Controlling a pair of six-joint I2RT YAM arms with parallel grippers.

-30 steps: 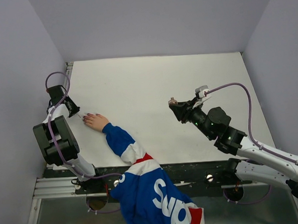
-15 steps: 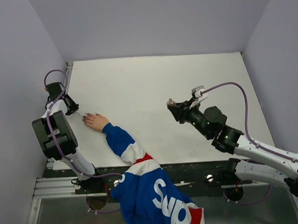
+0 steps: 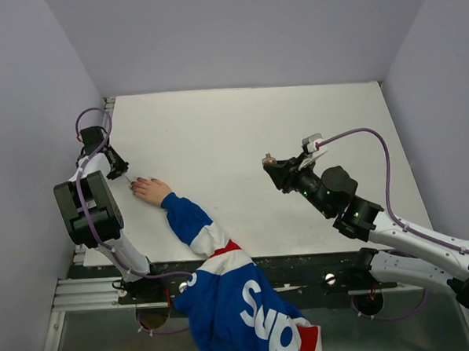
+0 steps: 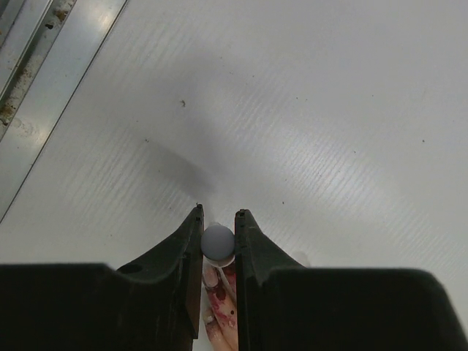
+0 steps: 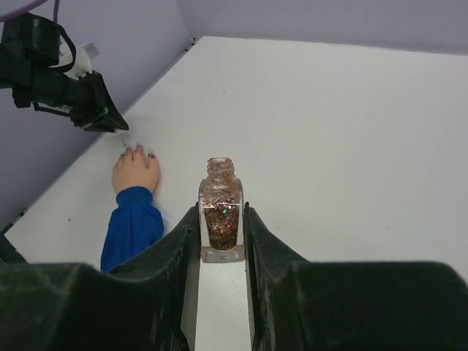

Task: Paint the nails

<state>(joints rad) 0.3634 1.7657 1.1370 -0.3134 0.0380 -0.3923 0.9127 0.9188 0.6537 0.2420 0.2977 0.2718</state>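
1 overhead view down onto table (image 3: 240, 128); 2 close forward wrist views; hand (image 3: 151, 190) in all 3.

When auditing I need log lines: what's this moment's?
left tool: shut on brush cap, by nails | right tool: shut on polish bottle

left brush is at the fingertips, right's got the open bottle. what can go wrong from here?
1. The brush in the left pincer sits right at the nails; if the hand twitches, polish likely smears skin or table.
2. The right pincer grips an uncapped bottle; tilting it may spill.
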